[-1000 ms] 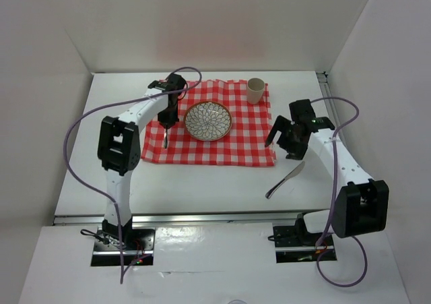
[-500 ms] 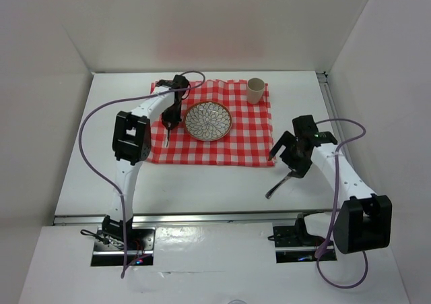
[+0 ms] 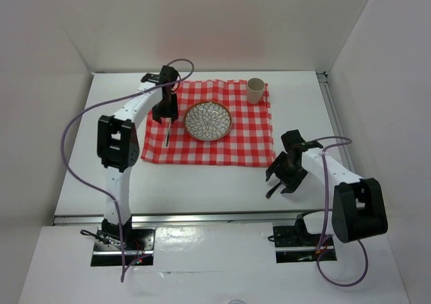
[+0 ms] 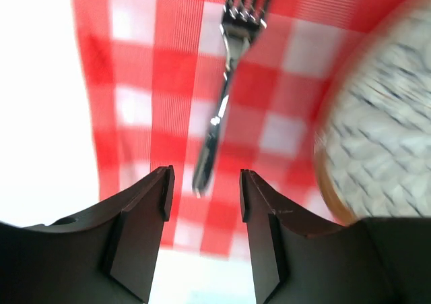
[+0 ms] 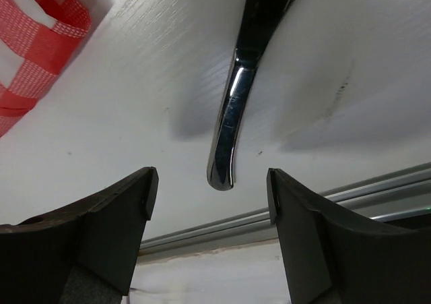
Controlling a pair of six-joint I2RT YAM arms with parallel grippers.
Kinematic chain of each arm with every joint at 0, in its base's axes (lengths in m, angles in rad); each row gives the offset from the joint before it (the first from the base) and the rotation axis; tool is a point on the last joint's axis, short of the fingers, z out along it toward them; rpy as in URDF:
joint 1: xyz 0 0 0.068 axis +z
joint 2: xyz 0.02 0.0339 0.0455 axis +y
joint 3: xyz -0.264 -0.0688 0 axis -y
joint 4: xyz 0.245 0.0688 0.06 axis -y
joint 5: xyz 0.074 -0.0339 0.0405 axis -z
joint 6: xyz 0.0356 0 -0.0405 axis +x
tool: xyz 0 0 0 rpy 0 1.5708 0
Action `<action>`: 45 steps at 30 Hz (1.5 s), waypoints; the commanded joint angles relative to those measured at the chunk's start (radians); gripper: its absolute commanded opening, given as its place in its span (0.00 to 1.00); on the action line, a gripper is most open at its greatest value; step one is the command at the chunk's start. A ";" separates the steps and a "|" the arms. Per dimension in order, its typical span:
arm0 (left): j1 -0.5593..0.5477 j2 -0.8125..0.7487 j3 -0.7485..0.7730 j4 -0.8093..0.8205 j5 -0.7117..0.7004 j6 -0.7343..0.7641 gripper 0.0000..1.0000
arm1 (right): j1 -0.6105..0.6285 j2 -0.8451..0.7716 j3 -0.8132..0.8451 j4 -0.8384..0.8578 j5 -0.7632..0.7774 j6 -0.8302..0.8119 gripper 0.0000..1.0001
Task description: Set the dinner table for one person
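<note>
Downward, right jaws astride utensil handle (image 5: pixel 229 129).

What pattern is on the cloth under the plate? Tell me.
Red-and-white checks cover the cloth; the top external view shows it best.

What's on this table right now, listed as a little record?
dinner table: white, metal-railed
cloth: red-and-white checked, spread flat
plate: patterned, on the cloth
cup: on the cloth's far right corner
fork: on the cloth, left of the plate
silver utensil: on bare table, by the cloth's near right corner
left end effector: open, over the fork's handle
right end effector: open, straddling the utensil's handle
</note>
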State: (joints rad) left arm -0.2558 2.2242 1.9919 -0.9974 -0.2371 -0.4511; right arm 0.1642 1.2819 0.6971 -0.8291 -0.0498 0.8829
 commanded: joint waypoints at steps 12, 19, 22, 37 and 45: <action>-0.010 -0.581 -0.289 0.068 0.107 -0.080 0.61 | 0.026 0.146 -0.015 0.148 0.116 0.036 0.66; -0.010 -0.664 -0.340 0.079 0.139 -0.080 0.61 | -0.018 0.194 -0.045 0.222 0.093 0.001 0.50; -0.010 -0.664 -0.340 0.069 0.130 -0.080 0.61 | -0.018 0.194 -0.045 0.242 0.093 0.001 0.36; -0.010 -0.673 -0.309 0.079 0.150 -0.080 0.61 | 0.014 0.091 0.218 0.041 0.309 -0.169 0.02; -0.010 -0.683 -0.327 0.088 0.159 -0.080 0.61 | 0.110 0.246 0.545 0.065 0.081 -0.493 0.04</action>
State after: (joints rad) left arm -0.2607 1.5841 1.6447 -0.9237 -0.0906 -0.5274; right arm 0.2386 1.4673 1.1332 -0.7654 0.1215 0.5552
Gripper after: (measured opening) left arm 0.607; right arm 0.280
